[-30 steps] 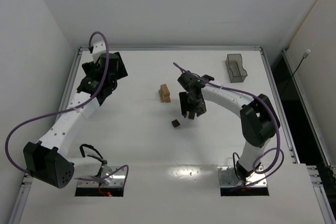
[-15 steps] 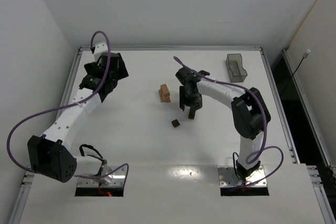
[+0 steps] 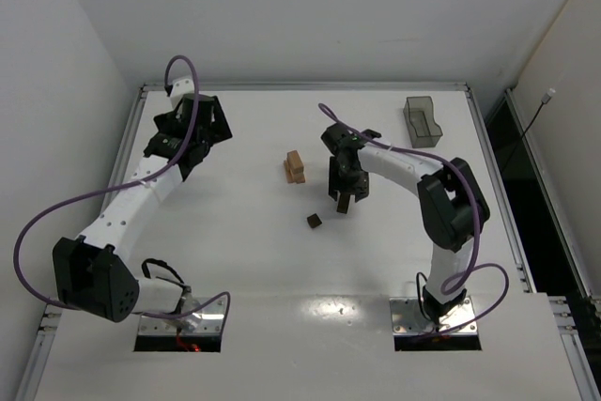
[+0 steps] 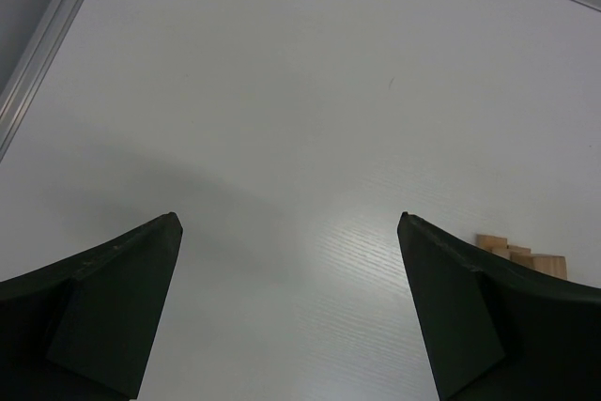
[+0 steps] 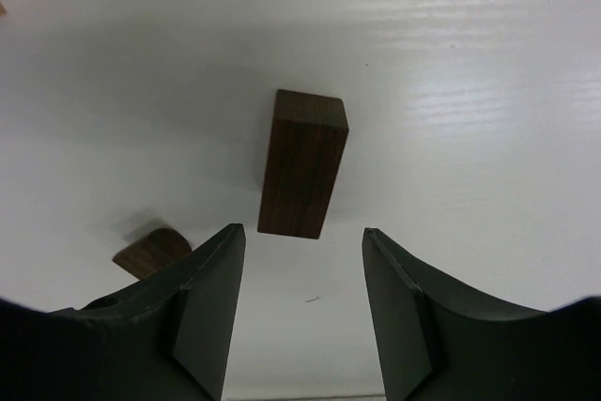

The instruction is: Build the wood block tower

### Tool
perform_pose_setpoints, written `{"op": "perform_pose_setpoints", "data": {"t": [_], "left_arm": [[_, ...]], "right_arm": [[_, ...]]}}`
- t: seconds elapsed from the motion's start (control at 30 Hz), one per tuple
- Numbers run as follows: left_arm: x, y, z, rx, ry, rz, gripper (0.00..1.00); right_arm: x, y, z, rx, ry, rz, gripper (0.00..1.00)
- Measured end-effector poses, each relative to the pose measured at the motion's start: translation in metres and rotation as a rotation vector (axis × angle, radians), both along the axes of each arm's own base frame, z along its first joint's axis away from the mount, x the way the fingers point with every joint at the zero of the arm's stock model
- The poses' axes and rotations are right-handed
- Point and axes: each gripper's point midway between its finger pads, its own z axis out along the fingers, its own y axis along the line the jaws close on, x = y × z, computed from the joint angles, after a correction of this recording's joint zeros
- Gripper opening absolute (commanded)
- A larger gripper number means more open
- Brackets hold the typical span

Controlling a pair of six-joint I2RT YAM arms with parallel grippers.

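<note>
The wood block tower (image 3: 295, 167) is a short stack of light tan blocks at the table's middle. Its edge shows in the left wrist view (image 4: 522, 255) behind my right finger. A dark brown bar (image 3: 344, 205) lies flat to the right of it, and shows in the right wrist view (image 5: 302, 164) just ahead of the fingers. My right gripper (image 3: 346, 192) is open around the bar's near side without touching it (image 5: 302, 237). A small dark brown block (image 3: 314, 221) lies nearby, half hidden behind a finger (image 5: 150, 251). My left gripper (image 3: 208, 133) is open and empty (image 4: 289, 223).
A clear grey plastic bin (image 3: 423, 121) stands at the back right. Aluminium rails (image 3: 300, 86) edge the white table; one shows in the left wrist view (image 4: 47, 39).
My right gripper has closed slightly near the dark brown bar. My left arm shifted slightly.
</note>
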Motion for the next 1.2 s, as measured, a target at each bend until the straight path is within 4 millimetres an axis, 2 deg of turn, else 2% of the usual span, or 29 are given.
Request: {"op": "perform_pose_setpoints", "data": {"t": [0.1, 0.5, 0.77, 1.2], "left_arm": [[0.0, -0.001, 0.0, -0.005, 0.001, -0.003, 1.0], [0.001, -0.004, -0.004, -0.012, 0.009, -0.015, 1.0], [0.002, -0.003, -0.004, -0.016, 0.01, -0.016, 1.0], [0.003, -0.001, -0.006, -0.019, 0.015, -0.013, 1.0]], "right_arm": [[-0.008, -0.005, -0.003, -0.006, 0.013, -0.005, 0.5], [0.001, -0.004, -0.003, 0.014, -0.012, -0.035, 0.5], [-0.011, -0.007, -0.012, 0.0, 0.017, -0.032, 0.5], [-0.008, -0.002, -0.012, 0.017, 0.008, -0.028, 0.5]]}}
